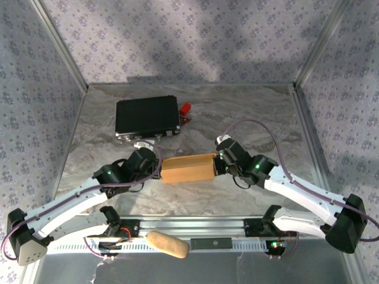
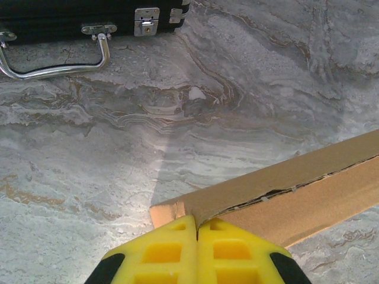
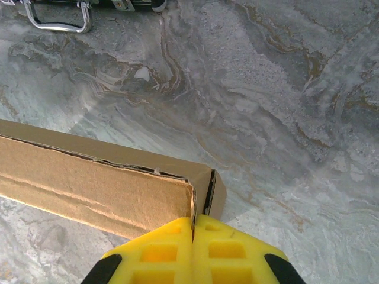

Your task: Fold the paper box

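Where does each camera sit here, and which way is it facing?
Top external: above and behind the arm bases, looking down on the table; the left arm and right arm reach the paper box from either end.
Left wrist: on the left arm, looking forward and down toward the black case; shut yellow jaws at one box corner.
Right wrist: on the right arm, facing likewise; shut yellow jaws at the box's other end.
Shared: both wrist views show the box and the black case.

Brown paper box (image 1: 188, 168): open rectangular carton, walls standing up, crosswise.
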You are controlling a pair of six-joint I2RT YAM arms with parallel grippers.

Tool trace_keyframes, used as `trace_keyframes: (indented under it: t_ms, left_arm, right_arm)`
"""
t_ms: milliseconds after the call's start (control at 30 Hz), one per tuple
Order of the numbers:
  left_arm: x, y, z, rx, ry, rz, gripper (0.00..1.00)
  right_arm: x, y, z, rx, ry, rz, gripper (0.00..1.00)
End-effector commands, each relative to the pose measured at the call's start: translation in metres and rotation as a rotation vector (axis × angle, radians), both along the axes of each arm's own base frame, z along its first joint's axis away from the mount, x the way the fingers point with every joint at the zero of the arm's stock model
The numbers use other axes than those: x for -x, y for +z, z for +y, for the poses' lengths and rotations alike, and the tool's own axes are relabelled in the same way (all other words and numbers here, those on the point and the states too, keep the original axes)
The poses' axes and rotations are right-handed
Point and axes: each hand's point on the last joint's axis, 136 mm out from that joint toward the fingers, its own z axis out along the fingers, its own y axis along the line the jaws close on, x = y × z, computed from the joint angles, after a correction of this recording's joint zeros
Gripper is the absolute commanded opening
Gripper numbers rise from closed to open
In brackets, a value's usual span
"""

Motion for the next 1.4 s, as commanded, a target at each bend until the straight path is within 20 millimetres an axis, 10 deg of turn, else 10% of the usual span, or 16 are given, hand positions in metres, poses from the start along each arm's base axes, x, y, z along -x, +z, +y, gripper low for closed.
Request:
trace_keyframes:
  t_ms: [0, 567, 1367]
  left_arm:
    - [0.009, -0.015, -0.003, 0.0, -0.018, 0.04, 0.0]
    - [0.014, -0.01, 0.018, -0.124, 0.013, -0.048, 0.0]
    - [0.022, -0.052, 0.018, -0.082, 0.018, -0.059, 0.0]
  right_arm:
    - [0.012, -0.02, -0.002, 0.062, 0.02, 0.028, 0.0]
    - [0.013, -0.022, -0.009, 0.136, -0.016, -0.014, 0.0]
    - [0.018, -0.024, -0.012, 0.149, -0.021, 0.02, 0.0]
